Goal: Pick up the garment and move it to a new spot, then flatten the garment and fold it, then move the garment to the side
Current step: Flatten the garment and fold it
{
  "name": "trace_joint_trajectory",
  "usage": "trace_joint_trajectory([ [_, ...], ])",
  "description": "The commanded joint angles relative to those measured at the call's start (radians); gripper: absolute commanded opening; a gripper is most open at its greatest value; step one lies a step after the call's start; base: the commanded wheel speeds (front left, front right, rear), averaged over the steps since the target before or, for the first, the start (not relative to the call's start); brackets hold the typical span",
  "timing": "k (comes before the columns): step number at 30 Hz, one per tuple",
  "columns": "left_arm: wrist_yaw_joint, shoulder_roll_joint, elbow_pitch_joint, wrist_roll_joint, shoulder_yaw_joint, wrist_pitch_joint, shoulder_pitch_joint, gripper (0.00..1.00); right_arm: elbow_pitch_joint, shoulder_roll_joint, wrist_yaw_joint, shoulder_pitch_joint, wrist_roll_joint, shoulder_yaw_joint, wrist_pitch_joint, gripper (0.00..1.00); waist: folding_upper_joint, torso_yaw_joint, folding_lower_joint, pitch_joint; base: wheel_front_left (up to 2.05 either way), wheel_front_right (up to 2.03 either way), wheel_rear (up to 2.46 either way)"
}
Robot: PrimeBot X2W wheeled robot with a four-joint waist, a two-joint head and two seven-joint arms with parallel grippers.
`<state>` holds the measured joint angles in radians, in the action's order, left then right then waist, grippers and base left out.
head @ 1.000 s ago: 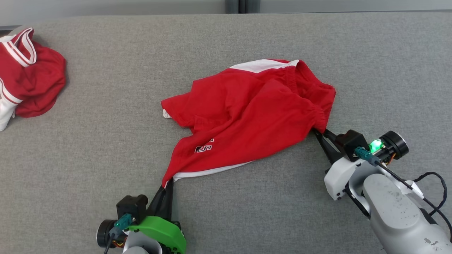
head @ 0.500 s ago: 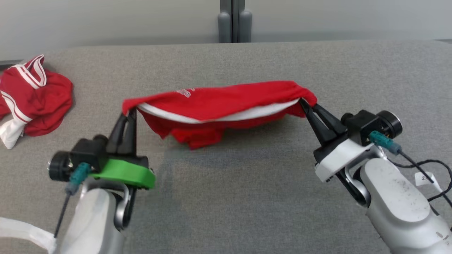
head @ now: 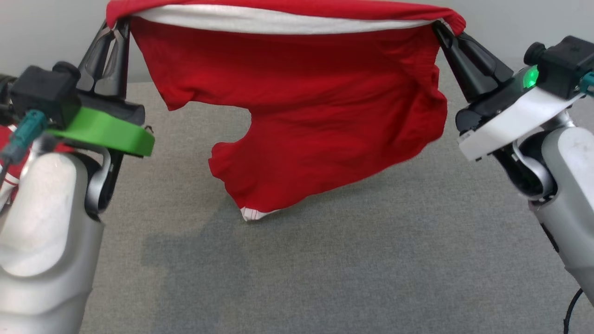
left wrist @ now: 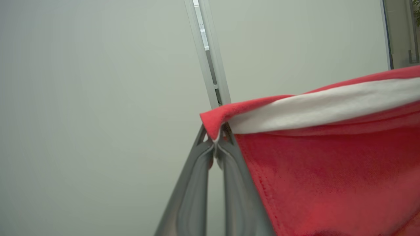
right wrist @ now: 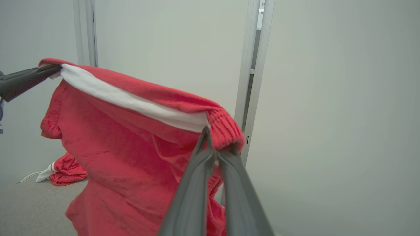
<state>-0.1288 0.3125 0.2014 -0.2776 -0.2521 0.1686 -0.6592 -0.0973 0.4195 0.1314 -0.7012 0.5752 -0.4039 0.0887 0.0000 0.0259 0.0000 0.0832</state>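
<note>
Holding: the left gripper point(head: 117, 28) is clenched on one top corner of the garment point(head: 301, 106). The right gripper point(head: 443, 30) is pinched tight on the other top corner, at a ribbed, gathered hem.
Garment: red cloth with a white band point(head: 278, 21) along its upper edge. It is stretched between the two grippers and hangs in the air over the middle of the grey surface point(head: 371, 260), nearer the far edge than the near one.
Lowest point: a striped corner point(head: 253, 214) droops close to the surface; whether it touches cannot be told.
Lie of the cloth: uneven. It hangs deepest below the middle, and folds gather near the right gripper.
Other cloth: a bunched red cloth point(right wrist: 65, 170) lies on the surface toward its left edge, well apart from the hanging garment.
Step in hand: judged to be the pick-up-and-move. The garment is lifted but not yet set down at a new spot.
Next move: it calls for carrying the garment over bare surface, away from the bunched red cloth. It should then be lowered so the drooping corner lands first, with both pinches kept taut so the cloth lays out flat instead of heaping.
</note>
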Motion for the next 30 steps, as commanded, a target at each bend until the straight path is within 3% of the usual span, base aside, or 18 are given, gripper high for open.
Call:
trace_joint_trajectory([
  [1, -0.002, 0.019, 0.009, -0.014, -0.006, -0.025, -0.041, 0.00, 0.009, 0.009, -0.001, -0.030, 0.023, 0.005, -0.028, 0.00, 0.0000, -0.004, 0.0000, 0.058, 0.00, 0.00, 0.00],
  [8, -0.002, 0.004, 0.112, -0.039, -0.029, -0.068, -0.225, 0.00, -0.040, 0.033, -0.001, -0.200, 0.031, -0.033, -0.094, 0.00, 0.0000, -0.017, 0.0000, 0.219, 0.00, 0.00, 0.00],
  [13, 0.030, -0.021, 0.243, 0.013, -0.031, 0.010, -0.421, 0.00, -0.168, 0.019, -0.001, -0.400, -0.048, -0.062, -0.008, 0.00, 0.0000, -0.020, 0.0000, 0.316, 0.00, 0.00, 0.00],
  [19, 0.062, -0.056, 0.385, 0.040, -0.025, 0.080, -0.562, 0.00, -0.356, -0.015, -0.001, -0.572, -0.151, -0.114, 0.126, 0.00, 0.0000, -0.012, 0.0000, 0.355, 0.00, 0.00, 0.00],
  [24, 0.056, -0.076, 0.452, 0.020, -0.012, 0.098, -0.482, 0.00, -0.452, -0.045, -0.001, -0.544, -0.155, -0.179, 0.168, 0.00, 0.0000, -0.005, 0.0000, 0.348, 0.00, 0.00, 0.00],
  [30, 0.056, -0.106, 0.410, 0.000, 0.042, 0.097, -0.214, 0.00, -0.465, -0.053, -0.001, -0.360, -0.084, -0.258, 0.176, 0.00, 0.0000, -0.002, 0.0000, 0.310, 0.00, 0.00, 0.00],
])
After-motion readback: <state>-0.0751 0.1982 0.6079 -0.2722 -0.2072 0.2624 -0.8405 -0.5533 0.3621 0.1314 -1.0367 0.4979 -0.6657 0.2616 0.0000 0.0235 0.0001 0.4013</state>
